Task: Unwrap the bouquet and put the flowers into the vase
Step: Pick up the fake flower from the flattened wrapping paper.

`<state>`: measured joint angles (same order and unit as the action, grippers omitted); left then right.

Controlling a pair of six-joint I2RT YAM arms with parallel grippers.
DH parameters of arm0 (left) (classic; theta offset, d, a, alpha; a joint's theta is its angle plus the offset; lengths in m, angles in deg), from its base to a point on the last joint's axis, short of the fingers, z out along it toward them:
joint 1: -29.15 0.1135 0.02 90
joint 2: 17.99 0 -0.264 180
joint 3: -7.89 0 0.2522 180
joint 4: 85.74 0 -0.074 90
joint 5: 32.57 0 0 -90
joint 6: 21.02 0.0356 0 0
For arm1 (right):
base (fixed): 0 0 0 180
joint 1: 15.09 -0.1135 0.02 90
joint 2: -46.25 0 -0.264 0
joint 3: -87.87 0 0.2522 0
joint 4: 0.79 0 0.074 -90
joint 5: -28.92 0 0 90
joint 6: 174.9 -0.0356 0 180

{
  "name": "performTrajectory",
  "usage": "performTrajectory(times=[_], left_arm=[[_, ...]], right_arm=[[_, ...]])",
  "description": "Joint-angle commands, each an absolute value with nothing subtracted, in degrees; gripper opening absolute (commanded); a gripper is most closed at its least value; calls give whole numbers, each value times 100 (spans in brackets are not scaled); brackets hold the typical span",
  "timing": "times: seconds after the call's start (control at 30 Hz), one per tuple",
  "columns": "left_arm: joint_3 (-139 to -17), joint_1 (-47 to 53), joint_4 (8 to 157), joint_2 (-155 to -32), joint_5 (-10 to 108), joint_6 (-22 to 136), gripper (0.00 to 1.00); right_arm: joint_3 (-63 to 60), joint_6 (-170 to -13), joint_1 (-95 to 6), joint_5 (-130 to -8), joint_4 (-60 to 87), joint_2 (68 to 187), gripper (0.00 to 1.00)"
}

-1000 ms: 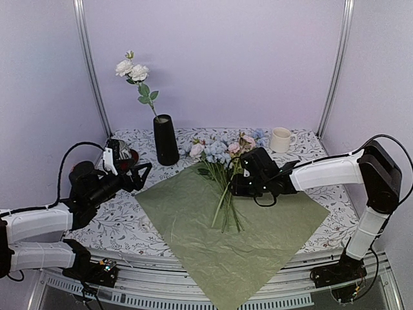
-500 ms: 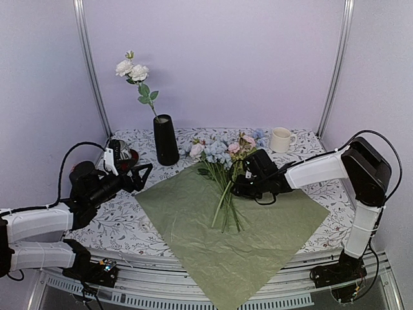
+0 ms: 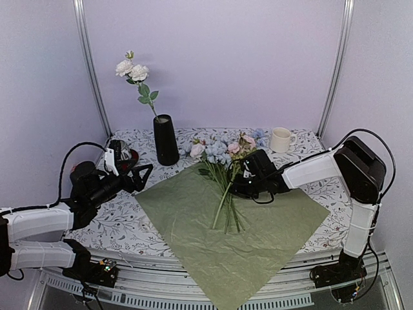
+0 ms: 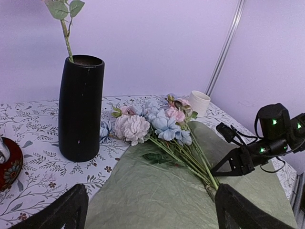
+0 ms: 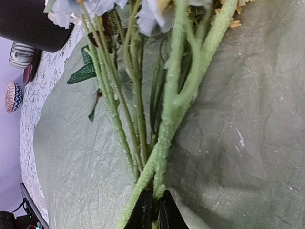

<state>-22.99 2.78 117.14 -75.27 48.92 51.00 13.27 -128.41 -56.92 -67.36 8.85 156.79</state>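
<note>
Right gripper pinches a flower stem low down; best lifted slowly, straight, so neighbouring stems slip free.

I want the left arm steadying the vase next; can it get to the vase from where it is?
Probably yes. The left gripper is open and points to the right of the vase, with nothing standing between them. The red saucer lies off to one side and the flowers to the other.

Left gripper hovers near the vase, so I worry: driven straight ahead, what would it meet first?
Probably the flowers lying on the green paper; the vase stands left of that line. Depth is unclear.
</note>
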Motion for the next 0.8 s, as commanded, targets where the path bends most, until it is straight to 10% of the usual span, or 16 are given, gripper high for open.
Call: performTrajectory(times=[0.0,0.77], left_arm=[[-2262,236,11861,-7542,4847,5193,95],[-2195,217,11947,-7395,4592,5197,97]], right_arm=[[1383,-12974,-5634,-6665,654,15502,6],[3191,-11880,-5697,-6354,-147,12757,4]])
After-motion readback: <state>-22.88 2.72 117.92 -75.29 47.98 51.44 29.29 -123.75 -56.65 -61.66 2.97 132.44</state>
